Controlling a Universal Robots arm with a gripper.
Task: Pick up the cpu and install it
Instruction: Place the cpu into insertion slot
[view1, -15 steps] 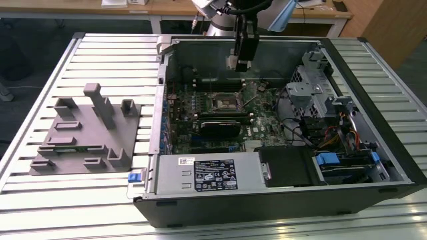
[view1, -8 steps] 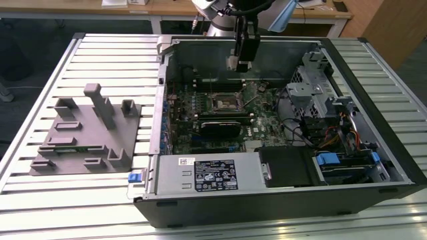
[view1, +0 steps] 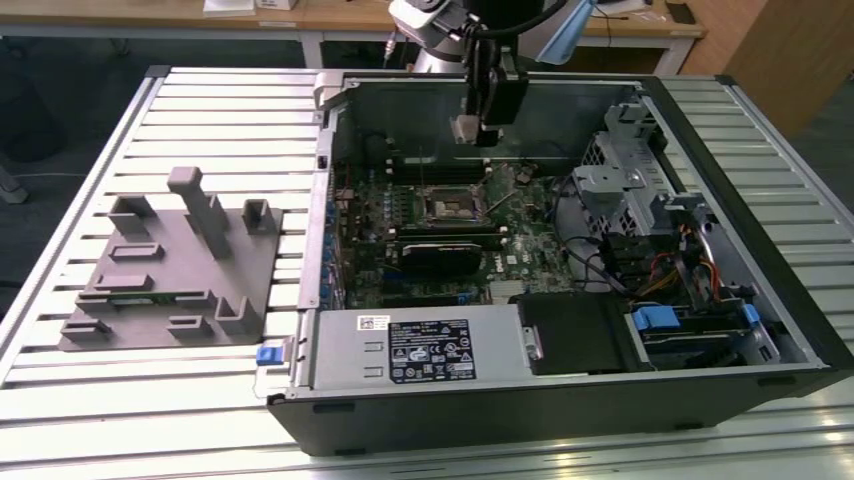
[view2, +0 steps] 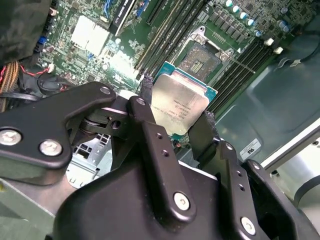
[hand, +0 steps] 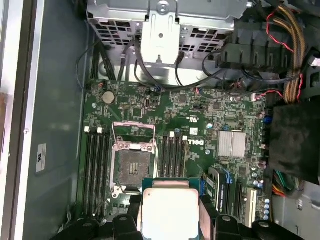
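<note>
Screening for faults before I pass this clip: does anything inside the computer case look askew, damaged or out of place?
Nothing stands out. The gripper holds the cpu squarely between its fingers above the motherboard, and the cpu socket there lies open and empty. No loose or damaged parts show.

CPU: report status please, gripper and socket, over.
Status: gripper shut on the cpu. Held above the motherboard, not yet in the socket. Socket open, bare, nothing seen over it.
</note>
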